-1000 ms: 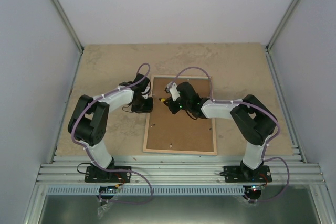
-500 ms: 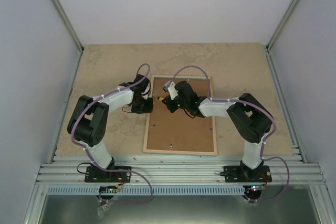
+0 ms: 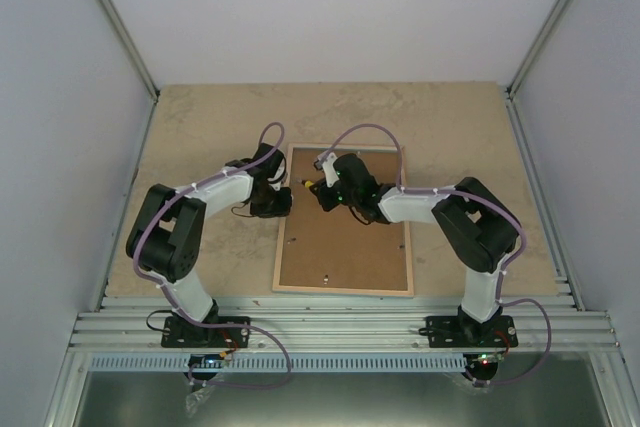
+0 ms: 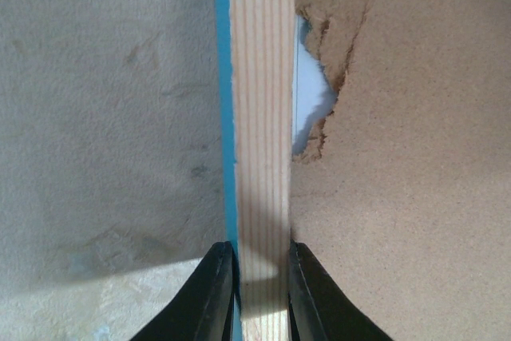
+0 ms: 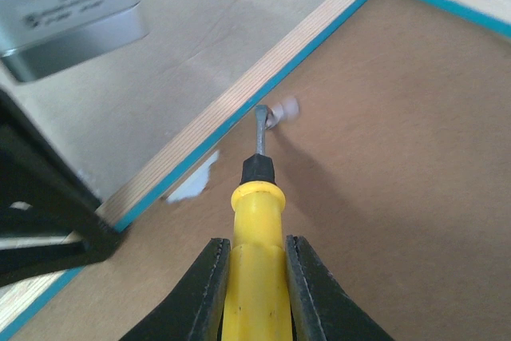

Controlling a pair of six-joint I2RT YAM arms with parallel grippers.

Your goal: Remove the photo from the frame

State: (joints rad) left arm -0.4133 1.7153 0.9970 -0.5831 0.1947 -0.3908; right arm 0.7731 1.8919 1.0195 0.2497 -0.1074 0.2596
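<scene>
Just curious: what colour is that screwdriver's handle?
Yellow, with a black collar, on the screwdriver; best seen in the right wrist view.

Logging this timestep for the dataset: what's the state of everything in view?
frame, lying face down, back up.
backing board, in the frame, torn by the left rail, pale patch showing through.
photo, not visible from this side.
clip, on the board at the left rail; locked or not, cannot tell.
screwdriver, held, tip at the clip.
left gripper, shut on the frame's left rail.
right gripper, shut on the screwdriver.
</scene>
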